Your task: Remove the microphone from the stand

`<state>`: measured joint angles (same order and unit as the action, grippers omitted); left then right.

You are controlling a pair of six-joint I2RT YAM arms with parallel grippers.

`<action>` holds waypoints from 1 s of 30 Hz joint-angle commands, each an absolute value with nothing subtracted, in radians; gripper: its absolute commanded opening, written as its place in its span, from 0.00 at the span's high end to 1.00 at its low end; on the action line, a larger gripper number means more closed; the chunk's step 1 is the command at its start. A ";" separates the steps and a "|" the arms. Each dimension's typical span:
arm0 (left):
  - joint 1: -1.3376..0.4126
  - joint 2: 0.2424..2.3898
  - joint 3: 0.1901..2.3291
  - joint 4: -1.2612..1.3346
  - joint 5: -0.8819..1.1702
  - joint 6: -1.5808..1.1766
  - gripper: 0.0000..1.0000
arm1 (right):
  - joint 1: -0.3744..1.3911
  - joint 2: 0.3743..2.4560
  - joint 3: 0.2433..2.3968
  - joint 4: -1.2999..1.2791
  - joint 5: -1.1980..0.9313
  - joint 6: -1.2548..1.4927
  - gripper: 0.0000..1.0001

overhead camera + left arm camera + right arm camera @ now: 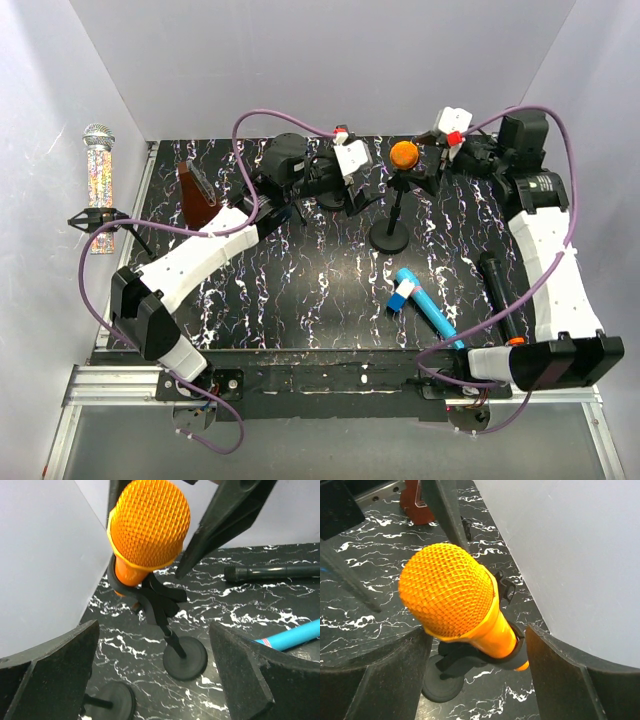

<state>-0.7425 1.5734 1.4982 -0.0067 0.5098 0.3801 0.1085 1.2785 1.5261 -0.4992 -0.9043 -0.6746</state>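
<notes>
From above, the orange microphone [404, 153] sits clipped in its stand [389, 238], between the left gripper [368, 165] and the right gripper [430, 158] — the right one nearer.

Left wrist view: the fingers [55, 675] are spread and empty, with the microphone ahead, head up and tilted.

Right wrist view: the fingers [570, 680] gape either side of the slanting handle without touching it — no containers show.
</notes>
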 commanded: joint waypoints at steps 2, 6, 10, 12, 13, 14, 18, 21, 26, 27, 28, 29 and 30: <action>-0.742 1.519 1.482 -0.100 0.463 0.360 0.09 | 0.167 1.333 1.571 -0.413 -0.904 -0.735 0.21; -0.744 1.514 1.479 -0.103 0.449 0.348 0.09 | 0.213 1.330 1.551 -0.396 -0.852 -0.787 0.34; -0.742 1.499 1.465 -0.107 0.430 0.321 0.09 | 0.299 1.272 1.465 -0.278 -0.682 -0.738 0.80; -0.744 1.483 1.454 -0.110 0.419 0.314 0.09 | 0.356 1.215 1.366 -0.120 -0.570 -0.669 0.95; -0.744 1.477 1.447 -0.110 0.410 0.311 0.09 | 0.391 1.194 1.317 -0.047 -0.507 -0.657 0.98; -0.742 1.467 1.439 -0.113 0.402 0.307 0.09 | 0.426 1.172 1.281 -0.011 -0.439 -0.663 0.99; -0.744 1.434 1.401 -0.103 0.387 0.269 0.08 | 0.575 1.170 1.266 0.034 -0.191 -0.681 0.99; -0.744 1.425 1.371 -0.081 0.367 0.239 0.08 | 0.643 1.219 1.314 0.026 -0.005 -0.631 0.99; -0.742 1.417 1.319 -0.032 0.339 0.221 0.11 | 0.650 1.275 1.410 -0.041 0.087 -0.537 0.99; -0.742 1.416 1.310 -0.023 0.331 0.222 0.11 | 0.652 1.278 1.414 -0.047 0.089 -0.535 0.99; -0.744 1.416 1.301 -0.014 0.324 0.221 0.12 | 0.650 1.281 1.419 -0.052 0.090 -0.529 0.99; -0.742 1.419 1.289 -0.006 0.310 0.212 0.13 | 0.652 1.284 1.427 -0.060 0.095 -0.519 0.99; -0.742 1.422 1.281 0.035 0.298 0.198 0.13 | 0.650 1.285 1.430 -0.069 0.095 -0.508 0.99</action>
<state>-0.7364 1.4567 1.3132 -0.0463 0.3458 0.2260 0.6468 1.2877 1.3586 -0.1020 0.0090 -0.5777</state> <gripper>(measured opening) 0.877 0.448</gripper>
